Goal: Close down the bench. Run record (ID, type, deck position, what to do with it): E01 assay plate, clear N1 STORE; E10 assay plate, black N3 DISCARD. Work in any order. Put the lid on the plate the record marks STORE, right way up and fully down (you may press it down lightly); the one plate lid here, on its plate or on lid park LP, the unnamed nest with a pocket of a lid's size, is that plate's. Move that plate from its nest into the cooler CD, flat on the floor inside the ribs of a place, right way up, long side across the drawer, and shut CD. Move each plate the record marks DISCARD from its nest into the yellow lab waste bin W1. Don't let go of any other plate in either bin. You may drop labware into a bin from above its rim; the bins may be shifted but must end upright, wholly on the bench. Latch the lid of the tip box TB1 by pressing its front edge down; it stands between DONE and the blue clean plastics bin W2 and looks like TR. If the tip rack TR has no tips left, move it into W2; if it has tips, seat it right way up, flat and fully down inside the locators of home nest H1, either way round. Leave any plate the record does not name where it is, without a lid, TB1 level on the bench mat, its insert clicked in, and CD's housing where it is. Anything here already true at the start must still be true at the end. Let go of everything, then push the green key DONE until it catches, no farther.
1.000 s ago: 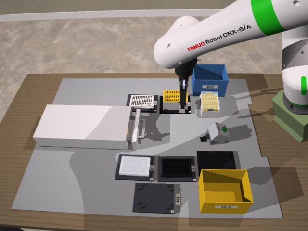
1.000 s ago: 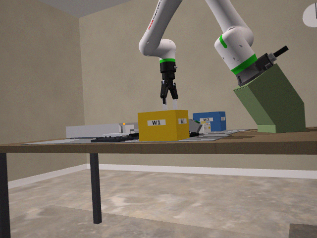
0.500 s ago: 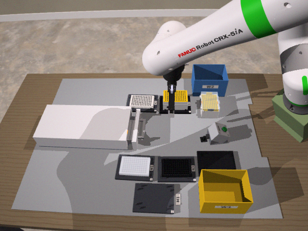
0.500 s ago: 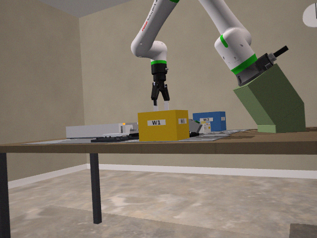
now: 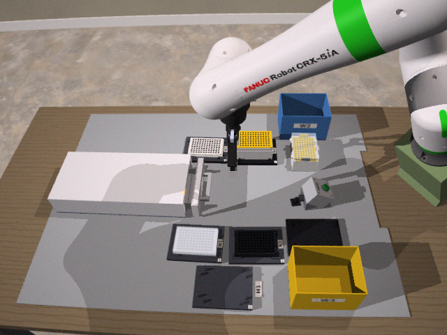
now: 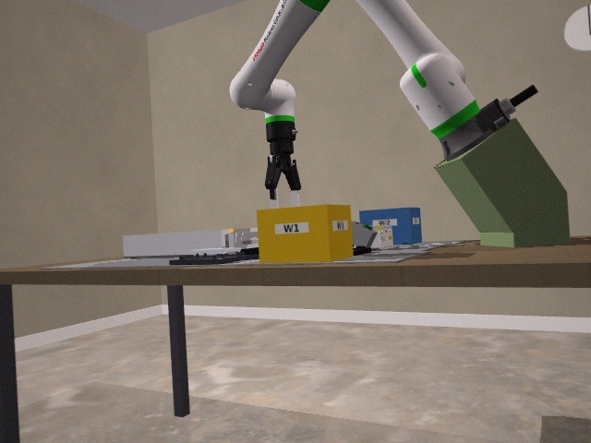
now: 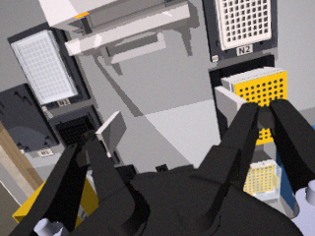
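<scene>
End effector (image 5: 232, 153) hangs spread beside perforated yellow tip rack (image 5: 253, 139).

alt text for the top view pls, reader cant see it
A white robot arm holds its open, empty gripper beside a yellow tip rack on a grey bench mat. Nearby sit plates, a blue bin and a yellow bin.
</scene>
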Available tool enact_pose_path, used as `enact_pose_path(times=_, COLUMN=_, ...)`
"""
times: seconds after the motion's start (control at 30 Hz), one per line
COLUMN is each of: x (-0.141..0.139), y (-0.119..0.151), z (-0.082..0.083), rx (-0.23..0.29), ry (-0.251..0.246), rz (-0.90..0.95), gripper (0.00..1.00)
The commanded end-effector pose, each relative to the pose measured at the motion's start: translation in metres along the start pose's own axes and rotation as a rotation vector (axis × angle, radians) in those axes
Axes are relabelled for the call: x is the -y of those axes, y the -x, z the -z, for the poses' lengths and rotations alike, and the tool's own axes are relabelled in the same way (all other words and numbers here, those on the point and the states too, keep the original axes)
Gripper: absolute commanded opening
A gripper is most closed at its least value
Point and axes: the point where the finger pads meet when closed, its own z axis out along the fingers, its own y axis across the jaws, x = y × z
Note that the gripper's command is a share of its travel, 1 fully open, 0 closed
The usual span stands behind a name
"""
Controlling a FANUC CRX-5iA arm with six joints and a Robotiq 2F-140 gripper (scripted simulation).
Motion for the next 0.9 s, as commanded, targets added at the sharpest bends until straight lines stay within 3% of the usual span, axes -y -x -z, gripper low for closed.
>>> enact_pose_path(times=0.0, x=0.007, y=-0.015, z=-0.002, rx=0.001, ry=0.001, rz=0.000, gripper=0.87)
enact_pose_path(times=0.6, x=0.034, y=-0.073, z=-0.009, rx=0.001, ry=0.001, rz=0.000, gripper=0.87)
enact_pose_path(times=0.87, x=0.039, y=-0.083, z=-0.011, rx=0.001, ry=0.001, rz=0.000, gripper=0.87)
